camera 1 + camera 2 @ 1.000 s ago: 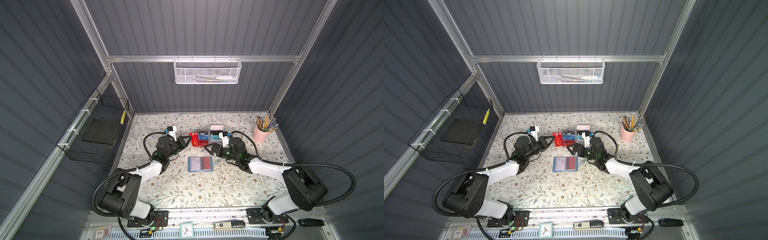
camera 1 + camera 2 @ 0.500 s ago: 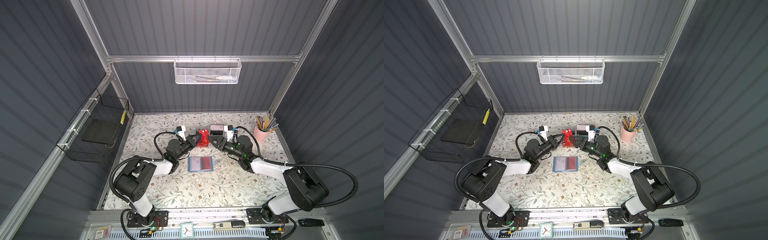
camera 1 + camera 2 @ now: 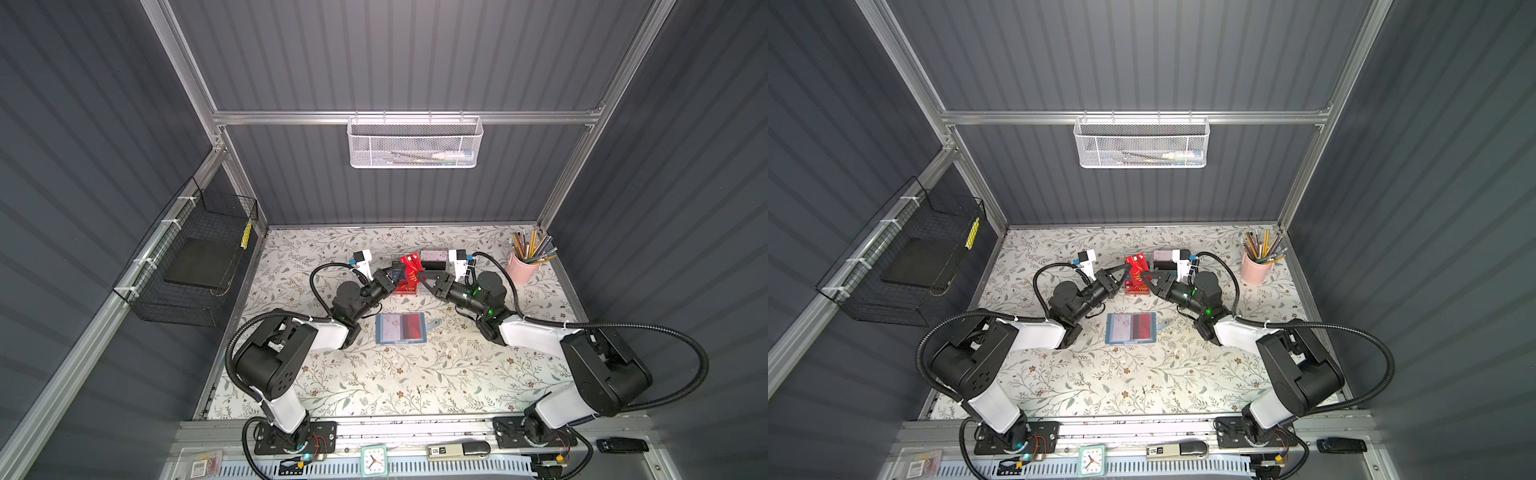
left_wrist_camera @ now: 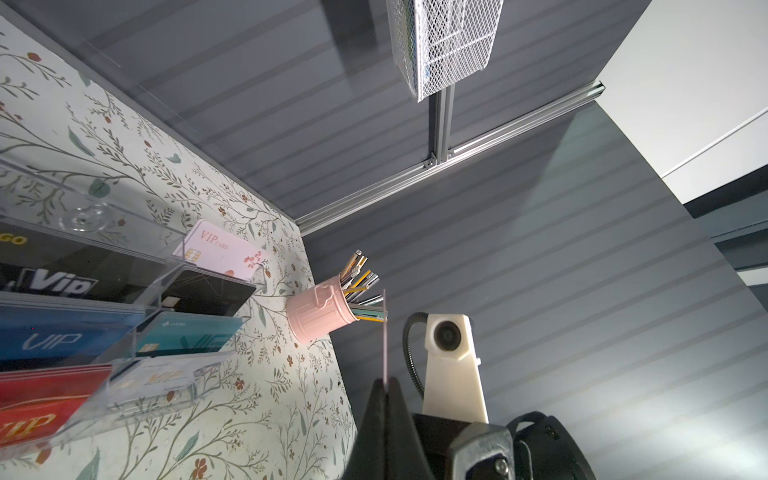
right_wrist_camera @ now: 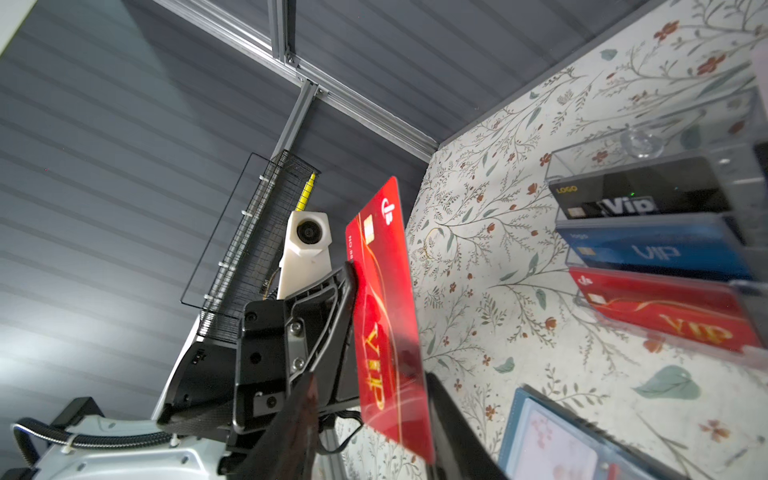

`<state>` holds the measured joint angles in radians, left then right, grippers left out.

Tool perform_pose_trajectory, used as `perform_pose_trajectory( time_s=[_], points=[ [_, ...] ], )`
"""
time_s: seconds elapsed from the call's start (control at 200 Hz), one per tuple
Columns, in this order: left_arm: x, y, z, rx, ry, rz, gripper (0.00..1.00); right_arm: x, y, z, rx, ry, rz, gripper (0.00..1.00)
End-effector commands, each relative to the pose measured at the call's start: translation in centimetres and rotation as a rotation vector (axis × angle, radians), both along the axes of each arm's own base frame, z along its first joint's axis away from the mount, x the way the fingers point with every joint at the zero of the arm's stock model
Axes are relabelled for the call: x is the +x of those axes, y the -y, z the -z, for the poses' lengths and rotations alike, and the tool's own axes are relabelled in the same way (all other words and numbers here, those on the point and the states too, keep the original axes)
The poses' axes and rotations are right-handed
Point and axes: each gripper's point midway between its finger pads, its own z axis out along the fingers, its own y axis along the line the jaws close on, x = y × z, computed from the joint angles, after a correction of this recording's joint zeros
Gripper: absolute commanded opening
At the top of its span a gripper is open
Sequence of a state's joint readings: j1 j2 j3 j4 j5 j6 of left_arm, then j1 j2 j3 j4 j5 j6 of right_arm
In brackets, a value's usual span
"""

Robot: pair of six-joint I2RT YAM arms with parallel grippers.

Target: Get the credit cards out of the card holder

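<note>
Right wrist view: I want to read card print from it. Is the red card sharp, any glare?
Right wrist view: red card sharp, VIP legible, no strong glare; rack fronts reflect faintly. Left wrist view: the card shows only edge-on, a thin line.

Colour and pattern reference
Card holder [image 3: 401, 341]: slate-blue. Raised card [image 5: 386, 324]: red, gold lettering. Tabletop [image 3: 374, 382]: white, grey-green leaf and brown flower print. Pencil cup [image 3: 521, 272]: pink. Walls [image 3: 415, 62]: dark grey, ribbed.
</note>
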<state>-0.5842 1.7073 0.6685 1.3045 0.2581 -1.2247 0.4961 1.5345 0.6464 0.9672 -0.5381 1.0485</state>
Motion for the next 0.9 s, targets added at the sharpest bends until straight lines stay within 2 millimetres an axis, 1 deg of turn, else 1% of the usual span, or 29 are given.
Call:
perform_pose_trajectory(
  time_s=[0.0, 0.145, 0.28, 0.365, 0.415, 0.445, 0.455, 0.52, 0.55, 0.6, 0.66, 0.745, 0.795, 0.82, 0.835, 0.86, 0.87, 0.89],
  points=[
    [-0.2, 0.4, -1.3, -0.029, 0.04, 0.011, 0.0, -0.1, 0.0, -0.6, 0.018, 0.034, -0.011, 0.29],
    [-0.3, 0.3, -0.8, -0.024, 0.032, 0.01, 0.0, -0.3, 0.2, -0.8, 0.005, 0.043, -0.004, 0.16],
    [-0.4, 0.4, -0.9, -0.021, 0.035, 0.016, 0.0, -0.3, 0.3, -0.8, -0.012, 0.047, 0.0, 0.09],
    [-0.4, 0.5, -0.9, -0.021, 0.038, 0.02, 0.0, -0.3, 0.5, -0.6, -0.037, 0.047, 0.007, 0.0],
    [-0.4, 0.5, -0.8, -0.021, 0.037, 0.023, 0.0, -0.3, 0.5, -0.6, -0.05, 0.053, 0.009, 0.0],
    [-0.4, 0.5, -0.8, -0.021, 0.037, 0.024, 0.1, -0.2, 0.6, -0.5, -0.06, 0.053, 0.011, 0.0],
    [-0.4, 0.6, -0.7, -0.02, 0.036, 0.024, 0.11, -0.2, 0.6, -0.5, -0.064, 0.054, 0.011, 0.0],
    [-0.4, 0.7, -0.6, -0.01, 0.032, 0.031, 0.09, -0.2, 0.6, -0.5, -0.083, 0.057, 0.01, 0.0],
    [-0.4, 0.8, -0.5, -0.005, 0.028, 0.033, 0.11, -0.2, 0.6, -0.4, -0.09, 0.057, 0.008, 0.0],
    [-0.4, 0.8, -0.4, 0.004, 0.025, 0.034, 0.22, -0.2, 0.6, -0.4, -0.104, 0.058, 0.007, 0.0],
    [-0.4, 0.7, -0.3, 0.024, 0.013, 0.028, 0.33, 0.0, 0.7, -0.3, -0.132, 0.061, 0.008, 0.0],
    [-0.5, 0.7, -0.7, 0.074, 0.02, 0.026, 0.5, 0.1, 1.2, -0.1, -0.187, 0.061, 0.015, 0.0],
    [-0.7, 0.5, -1.0, 0.111, 0.027, 0.019, 0.65, 0.2, 1.5, 0.2, -0.24, 0.053, 0.01, 0.0],
    [-0.8, 0.4, -1.2, 0.135, 0.031, 0.013, 0.75, 0.3, 1.7, 0.2, -0.271, 0.054, 0.004, 0.0],
    [-0.8, 0.2, -1.2, 0.149, 0.032, 0.007, 0.84, 0.3, 1.8, 0.4, -0.293, 0.052, 0.0, 0.0],
    [-0.9, 0.0, -1.2, 0.177, 0.031, -0.004, 0.97, 0.3, 1.9, 0.4, -0.332, 0.054, -0.01, 0.0],
    [-0.9, -0.1, -1.3, 0.187, 0.032, -0.007, 0.99, 0.2, 2.0, 0.4, -0.348, 0.052, -0.014, 0.0],
    [-1.0, -0.3, -1.4, 0.209, 0.032, -0.014, 1.0, 0.2, 2.2, 0.4, -0.384, 0.057, -0.017, 0.0]
  ],
)
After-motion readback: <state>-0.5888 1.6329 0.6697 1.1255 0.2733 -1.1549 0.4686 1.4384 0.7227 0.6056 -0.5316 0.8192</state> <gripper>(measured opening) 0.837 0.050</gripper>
